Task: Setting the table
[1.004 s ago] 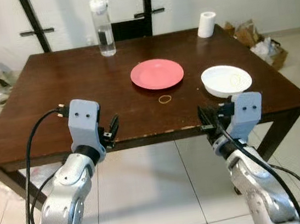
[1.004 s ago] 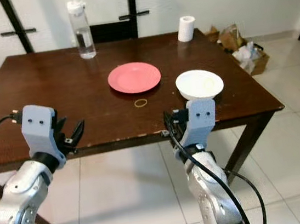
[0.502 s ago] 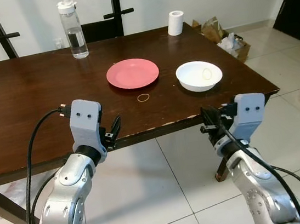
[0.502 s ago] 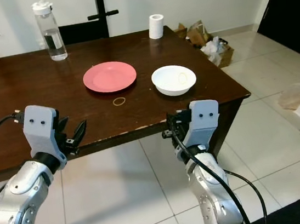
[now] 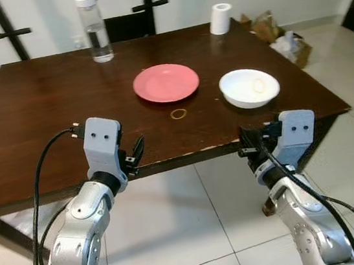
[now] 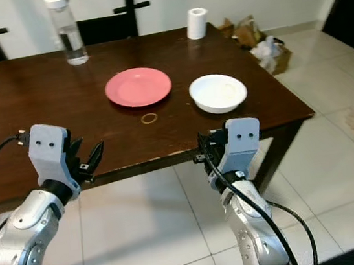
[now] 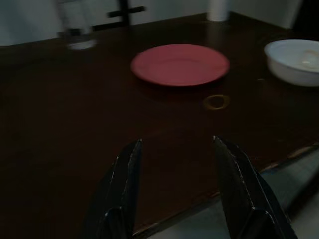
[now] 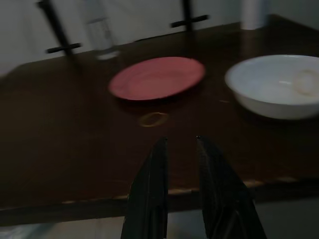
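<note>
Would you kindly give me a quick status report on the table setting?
Left gripper open, right gripper narrowly open, both empty at table's near edge. Round pink plate and white bowl on dark wooden table. Small rubber band lies before the plate.

Bowl (image 5: 249, 87) right of plate (image 5: 166, 82)

The bench (image 5: 51, 116) is showing dark brown wood with a smooth, faintly glossy finish, its near edge looking chipped and paler, while the floor (image 5: 178, 237) below is gleaming in pale glazed tiles. The pink plate (image 5: 166, 82) is looking like smooth matt plastic, the white bowl (image 5: 249, 87) is looking smooth and slightly shiny, the bottle (image 5: 94, 27) is appearing clear and see-through, and the white roll (image 5: 219, 18) is looking like soft paper. Each arm is shining in brushed silver metal under a matt grey plastic wrist housing, and the left pincer (image 7: 179, 189) and right pincer (image 8: 180, 184) are showing matt black fingers.
</note>
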